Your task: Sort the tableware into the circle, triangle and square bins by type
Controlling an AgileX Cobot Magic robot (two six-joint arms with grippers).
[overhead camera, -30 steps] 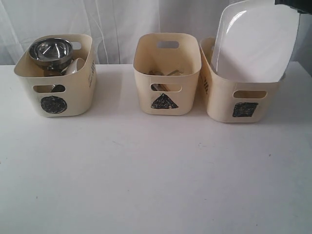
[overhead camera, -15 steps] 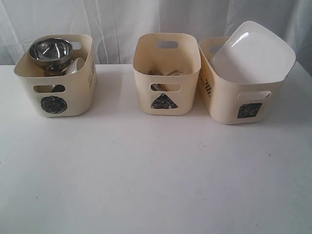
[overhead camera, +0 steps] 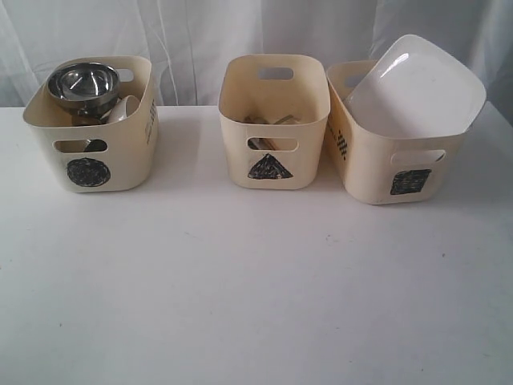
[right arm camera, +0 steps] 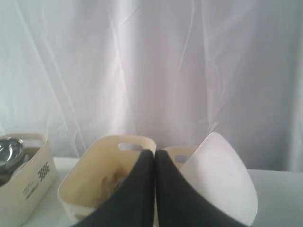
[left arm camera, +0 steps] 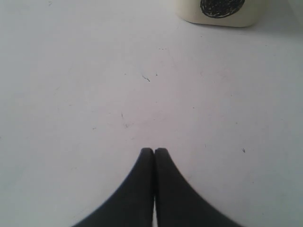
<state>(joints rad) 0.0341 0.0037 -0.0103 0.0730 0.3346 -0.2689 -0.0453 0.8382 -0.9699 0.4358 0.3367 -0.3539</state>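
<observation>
The large white squarish plate [overhead camera: 417, 88] leans tilted in the square bin [overhead camera: 377, 164], its upper edge jutting above the rim. A steel bowl [overhead camera: 80, 84] and a white cup [overhead camera: 122, 108] fill the circle bin [overhead camera: 88, 128]. Brown and steel pieces [overhead camera: 268, 120], too small to tell apart, lie in the triangle bin [overhead camera: 274, 120]. No gripper shows in the exterior view. My left gripper [left arm camera: 154, 150] is shut and empty over bare table near the circle bin [left arm camera: 222, 9]. My right gripper [right arm camera: 155, 153] is shut and empty, facing the plate [right arm camera: 222, 179].
The three cream bins stand in a row at the back of the white table [overhead camera: 256, 281], in front of a white curtain [overhead camera: 200, 32]. The right wrist view also shows the triangle bin [right arm camera: 106, 175] and the circle bin [right arm camera: 28, 184].
One second ago the plate stood higher and more upright under a dark gripper at the top right. It has since dropped to a tilt in the square bin, and the gripper has left the exterior view.
</observation>
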